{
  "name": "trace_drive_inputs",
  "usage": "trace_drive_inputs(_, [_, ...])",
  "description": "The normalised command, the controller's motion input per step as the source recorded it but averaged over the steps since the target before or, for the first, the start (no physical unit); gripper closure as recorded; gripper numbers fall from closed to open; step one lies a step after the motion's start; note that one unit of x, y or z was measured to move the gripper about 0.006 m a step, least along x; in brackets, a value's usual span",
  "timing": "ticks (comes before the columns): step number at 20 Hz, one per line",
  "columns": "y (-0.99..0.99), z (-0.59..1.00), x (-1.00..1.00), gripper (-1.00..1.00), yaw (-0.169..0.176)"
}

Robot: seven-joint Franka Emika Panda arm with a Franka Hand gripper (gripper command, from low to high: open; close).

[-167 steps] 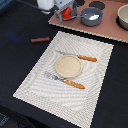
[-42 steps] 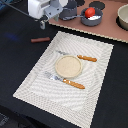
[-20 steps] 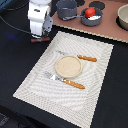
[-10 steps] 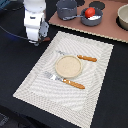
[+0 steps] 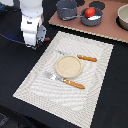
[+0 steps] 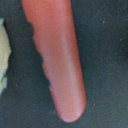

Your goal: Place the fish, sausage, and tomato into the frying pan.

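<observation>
Ext. view: the arm is standing over the black table [image 5: 20, 65] at the view's left, just off the placemat [image 5: 95, 95] edge. The white gripper [image 5: 33, 44] body is blocking its own fingers, so how far they're spread, and whether they're gripping anything, can't be told here. A short reddish-brown tip of the sausage [image 5: 47, 39] is poking out beside the gripper's lower end; the rest is hidden behind it. Well away from the gripper, on the brown board [image 5: 112, 32], the pan [image 5: 93, 19] is holding the tomato [image 5: 90, 12], with a pale blurry patch next to it, poss. the fish, too small to confirm. The pot [image 5: 66, 9] is sitting just beside the pan. A bowl [image 5: 123, 16] is cut off by the frame edge. On the mat: plate [image 5: 68, 66] between the knife [image 5: 85, 58] and the fork [image 5: 65, 81].

Wrist view: the sausage [image 6: 57, 60] is filling the frame close up, blurred, one rounded end showing, the other cut off. It's lying on the dark table [image 6: 107, 60]. A pale sliver of gripper fingertip is showing at the edge. Only that bit of finger is in shot, so the grip can't be judged here either.
</observation>
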Motion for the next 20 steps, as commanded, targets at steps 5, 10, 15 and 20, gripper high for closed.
trace_drive_inputs(5, [-0.24, -0.34, -0.31, 1.00, 0.046])
trace_drive_inputs(10, [-0.17, -0.27, -0.29, 1.00, 0.055])
trace_drive_inputs(15, [-0.19, -0.23, -0.32, 1.00, 0.062])
trace_drive_inputs(20, [0.06, 0.81, -0.11, 1.00, 0.130])
